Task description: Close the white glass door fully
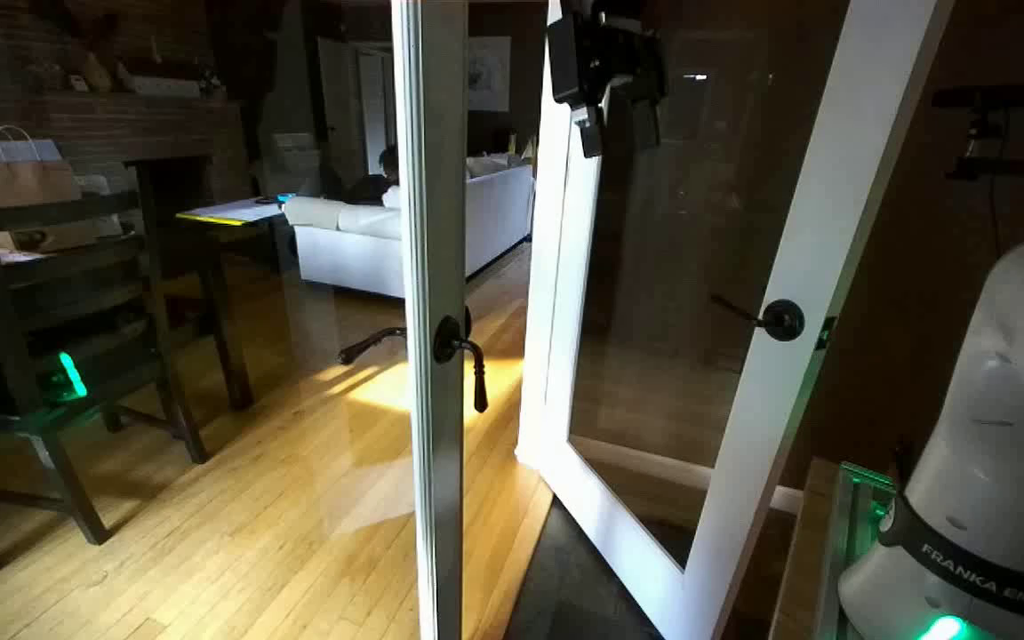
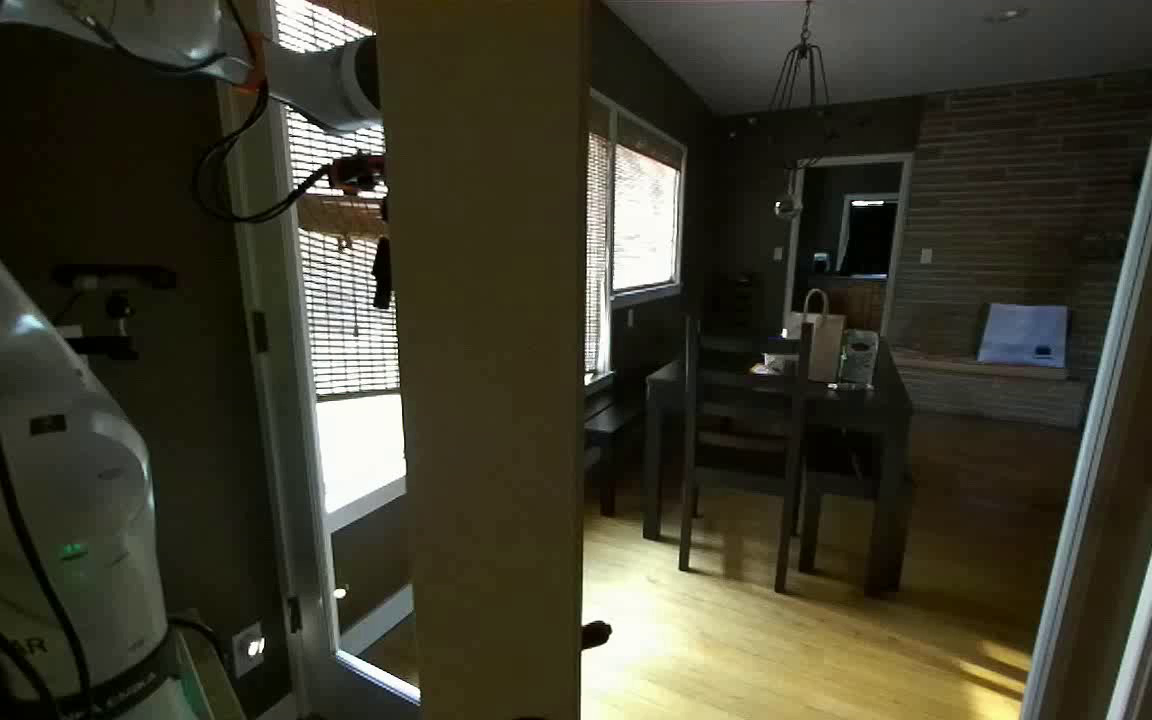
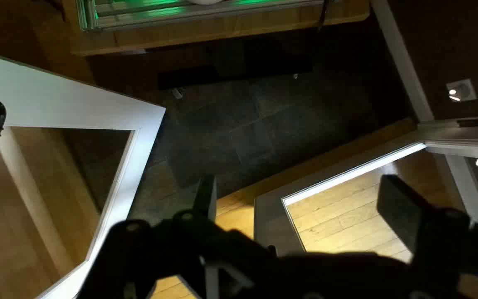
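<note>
One white glass door [image 1: 676, 302] stands open beside the hand [image 3: 299, 195].

A glossy, rounded white robot arm [image 1: 965, 444] has looping black cables [image 2: 254, 217], a black FRANKA-lettered band [image 1: 979, 572] and an angular black gripper [image 3: 299, 199].

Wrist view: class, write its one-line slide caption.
Past the open claw: dark floor tiles and the white glass door, open at left.

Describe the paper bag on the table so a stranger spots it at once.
Find the brick wall in an exterior view, then the dark table nearer the camera. The tan bag stands on it, partly behind a chair. Its looped handle sets it apart from the patterned item alongside.
</note>
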